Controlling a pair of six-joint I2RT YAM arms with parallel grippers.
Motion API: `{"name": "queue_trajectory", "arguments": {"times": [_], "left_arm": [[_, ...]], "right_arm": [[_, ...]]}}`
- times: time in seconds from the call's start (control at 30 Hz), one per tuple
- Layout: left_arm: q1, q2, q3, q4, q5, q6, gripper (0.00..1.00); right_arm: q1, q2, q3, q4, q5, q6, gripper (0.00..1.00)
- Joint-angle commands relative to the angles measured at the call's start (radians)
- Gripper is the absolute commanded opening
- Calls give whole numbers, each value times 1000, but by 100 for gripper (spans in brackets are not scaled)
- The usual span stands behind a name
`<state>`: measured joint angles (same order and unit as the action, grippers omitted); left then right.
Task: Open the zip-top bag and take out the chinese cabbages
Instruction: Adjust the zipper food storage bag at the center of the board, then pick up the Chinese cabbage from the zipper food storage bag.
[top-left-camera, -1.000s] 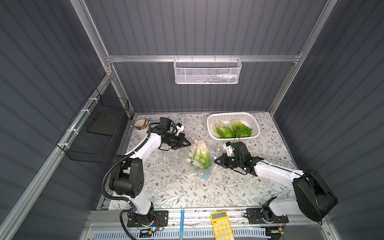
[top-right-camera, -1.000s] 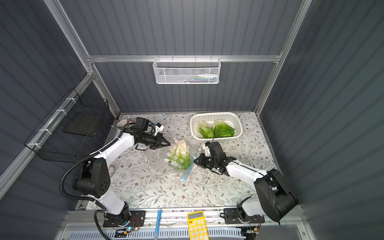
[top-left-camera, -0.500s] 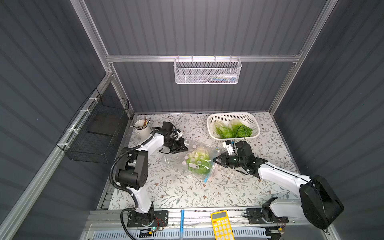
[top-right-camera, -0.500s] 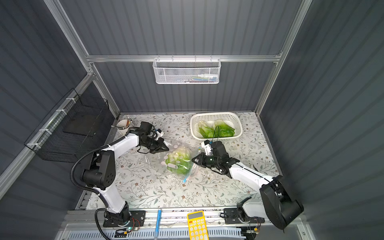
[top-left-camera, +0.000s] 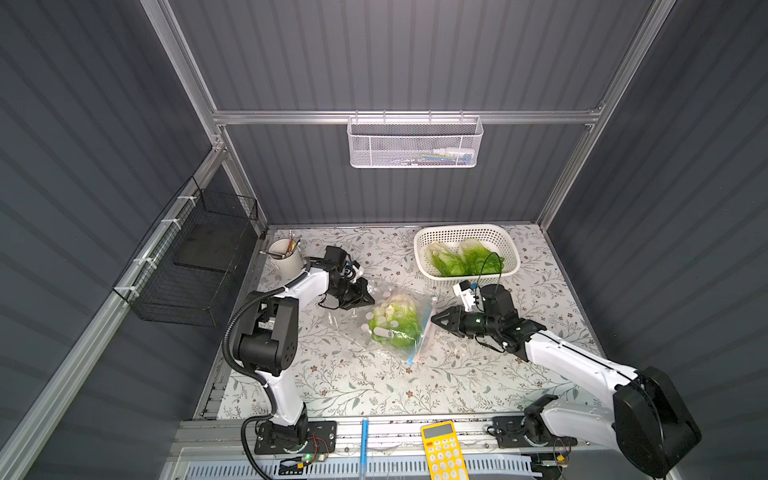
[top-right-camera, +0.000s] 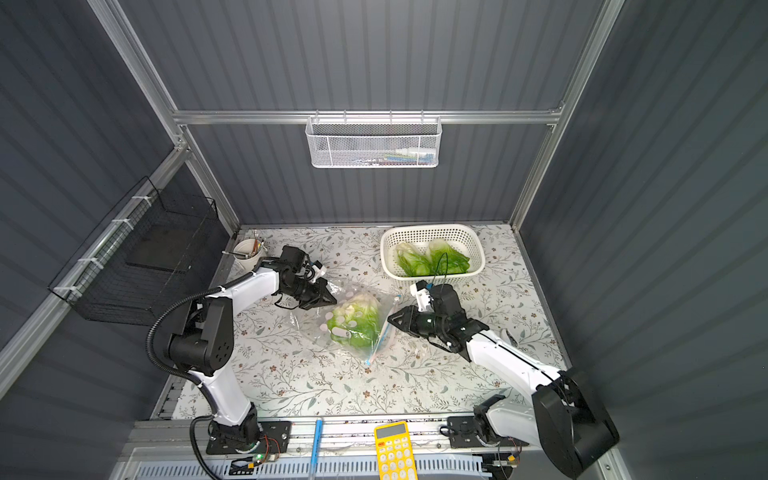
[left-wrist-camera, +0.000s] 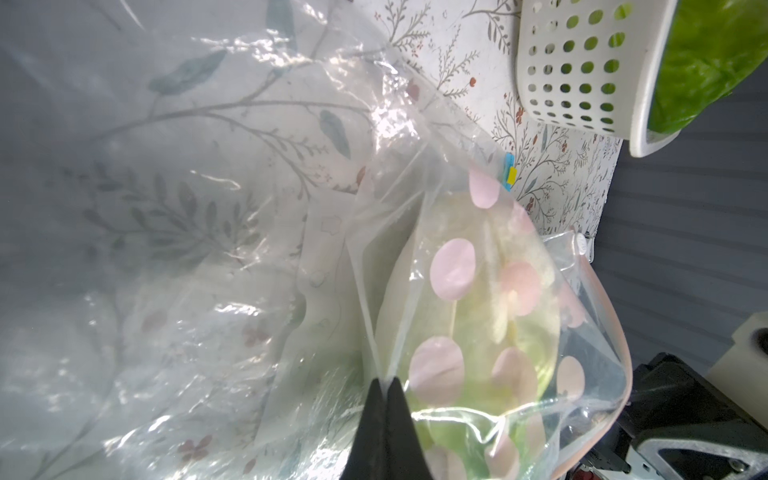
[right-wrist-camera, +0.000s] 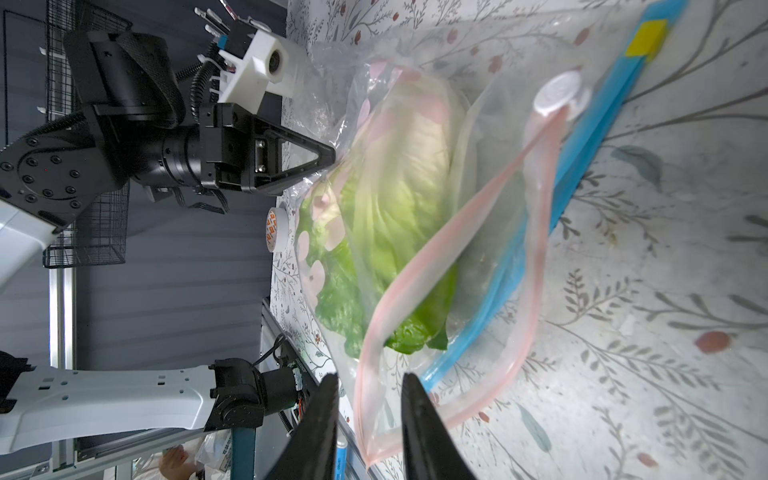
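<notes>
As the right gripper (right-wrist-camera: 370, 378) springs open, the left gripper (top-left-camera: 371, 300) alone clenches the clear pink-dotted zip-top bag (top-left-camera: 420, 332); 1 green chinese cabbage (top-left-camera: 395, 328) remains inside.

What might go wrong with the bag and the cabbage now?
The right claw is open at the pink rim of the zip-top bag, so the rim may slip away before it gets pinched. The left claw pinches only thin film, which might tear or slide out. Then the cabbage could stay stuck inside.
</notes>
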<state>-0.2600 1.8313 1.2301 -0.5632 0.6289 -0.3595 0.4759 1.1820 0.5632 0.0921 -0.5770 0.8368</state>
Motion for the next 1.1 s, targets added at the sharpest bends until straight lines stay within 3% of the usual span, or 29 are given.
{"name": "queue_trajectory", "arguments": {"times": [0.0, 0.27, 0.53, 0.93, 1.07], "left_arm": [[7, 13, -18, -2, 10, 13, 0], [7, 12, -24, 13, 23, 7, 0], [7, 2, -37, 32, 42, -3, 0], [7, -19, -50, 45, 45, -5, 0], [7, -19, -52, 54, 56, -10, 0]], "right_arm": [[-17, -26, -37, -35, 19, -10, 28], [-35, -1, -95, 33, 17, 23, 13], [-37, 151, -94, 236, -55, 97, 9], [-27, 318, -27, 413, -119, 157, 21], [-22, 359, 5, 420, -128, 155, 32]]}}
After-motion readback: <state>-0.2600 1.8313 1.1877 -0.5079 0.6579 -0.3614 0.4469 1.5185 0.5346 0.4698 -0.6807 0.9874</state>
